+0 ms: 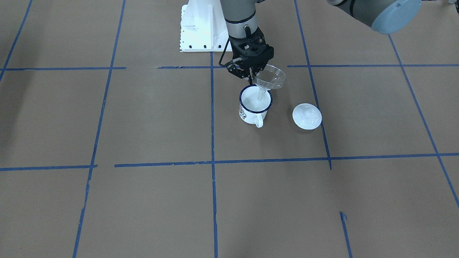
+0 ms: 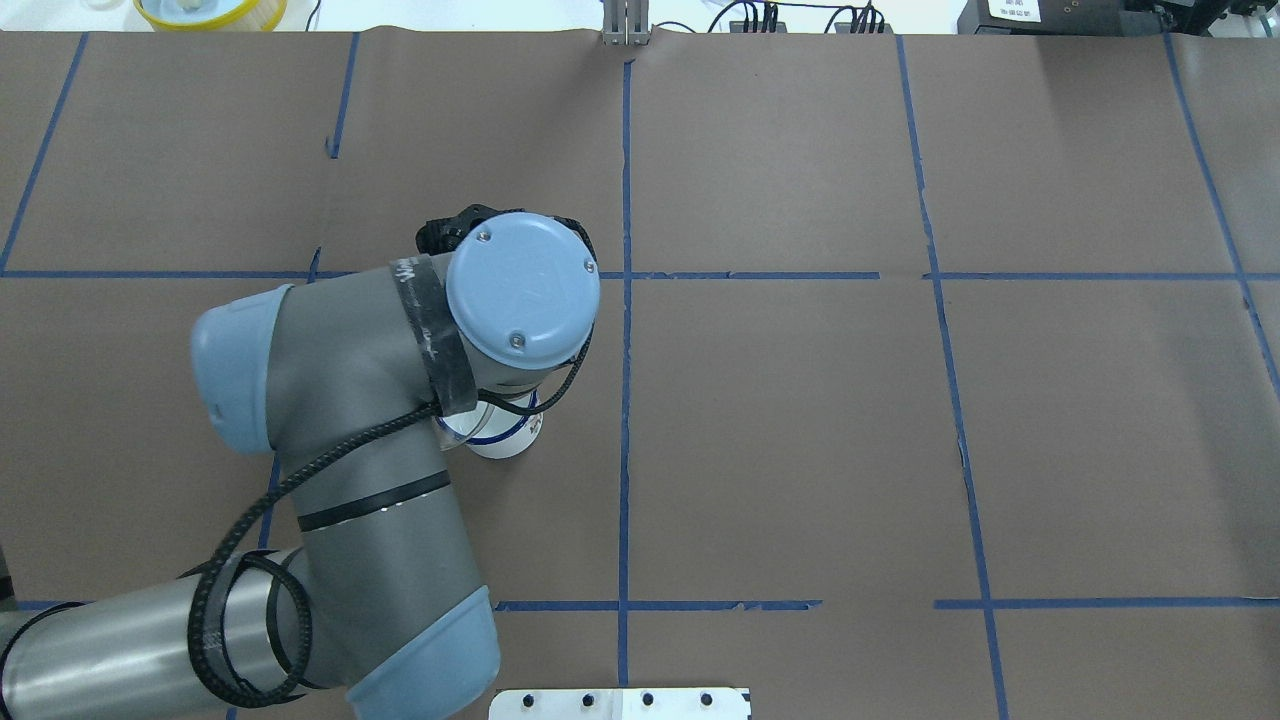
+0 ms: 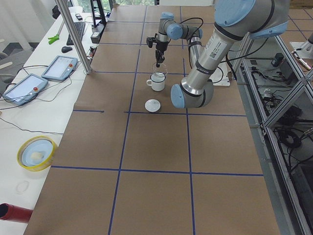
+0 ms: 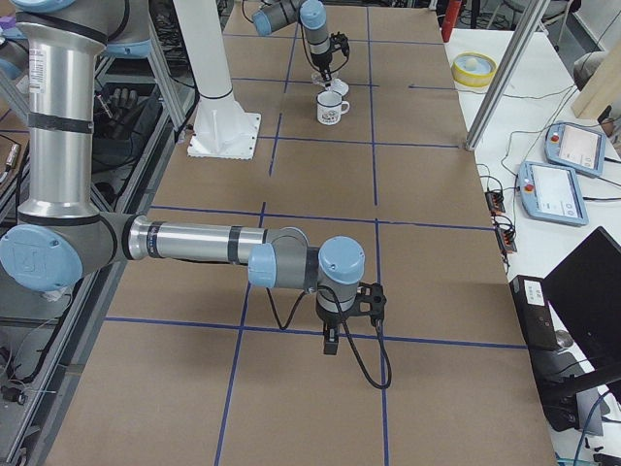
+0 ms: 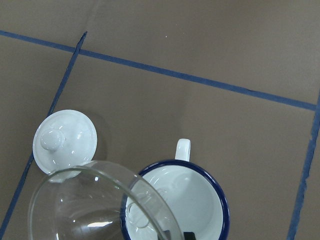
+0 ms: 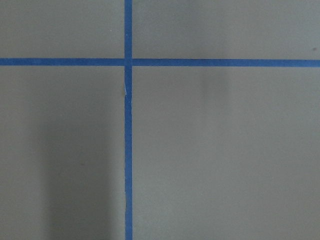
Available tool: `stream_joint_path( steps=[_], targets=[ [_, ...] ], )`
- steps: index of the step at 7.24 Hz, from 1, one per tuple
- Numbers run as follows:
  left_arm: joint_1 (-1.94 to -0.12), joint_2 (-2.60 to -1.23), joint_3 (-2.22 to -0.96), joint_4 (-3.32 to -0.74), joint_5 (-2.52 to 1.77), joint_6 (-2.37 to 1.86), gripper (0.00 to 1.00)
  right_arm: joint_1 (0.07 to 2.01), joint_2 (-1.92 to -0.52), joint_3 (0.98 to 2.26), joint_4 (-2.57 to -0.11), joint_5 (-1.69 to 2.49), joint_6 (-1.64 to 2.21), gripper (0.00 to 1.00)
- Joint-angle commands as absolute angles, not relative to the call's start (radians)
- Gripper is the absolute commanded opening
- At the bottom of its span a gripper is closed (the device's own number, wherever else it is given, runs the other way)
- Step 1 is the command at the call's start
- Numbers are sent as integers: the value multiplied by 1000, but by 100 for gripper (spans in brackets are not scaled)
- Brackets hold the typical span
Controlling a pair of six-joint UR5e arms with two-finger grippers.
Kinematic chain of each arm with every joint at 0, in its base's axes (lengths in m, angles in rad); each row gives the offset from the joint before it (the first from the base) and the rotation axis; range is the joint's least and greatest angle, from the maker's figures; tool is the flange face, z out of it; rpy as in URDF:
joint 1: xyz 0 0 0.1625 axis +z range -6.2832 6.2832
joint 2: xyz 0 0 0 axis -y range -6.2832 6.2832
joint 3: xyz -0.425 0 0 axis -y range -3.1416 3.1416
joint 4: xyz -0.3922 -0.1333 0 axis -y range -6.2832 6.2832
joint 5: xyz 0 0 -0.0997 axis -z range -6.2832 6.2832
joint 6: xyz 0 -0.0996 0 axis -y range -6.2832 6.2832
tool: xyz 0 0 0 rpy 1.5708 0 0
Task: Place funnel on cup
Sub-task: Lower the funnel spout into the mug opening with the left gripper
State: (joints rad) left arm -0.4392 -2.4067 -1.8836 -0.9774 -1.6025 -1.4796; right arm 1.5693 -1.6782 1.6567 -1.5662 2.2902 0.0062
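Overhead, cup mostly under left arm

Brown bench gridded with blue tape, cup standing upright, white lid close beside it

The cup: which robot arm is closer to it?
Left. The left gripper holds the funnel just above the cup; the right gripper hangs far from it.

I read the left gripper pointing down at a slight tilt, pinched on the rim of the funnel, with the wrist leaning slightly and the elbow folded. The right arm stretches out low, the right gripper aimed downward. I cannot tell how its jaws stand.
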Motion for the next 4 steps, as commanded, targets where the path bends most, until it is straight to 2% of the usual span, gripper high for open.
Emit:
stream_joint_path(
  steps=[1,4],
  targets=[
    [-425,-2431,-1859,-965,-1575,-1468,0,1569,-1678,1657,-1566,2290,6,100],
    [-423,-2428,-1810,-983,-1552,-1454,0,1569,-1678,1657,-1566,2290,6,100]
  ],
)
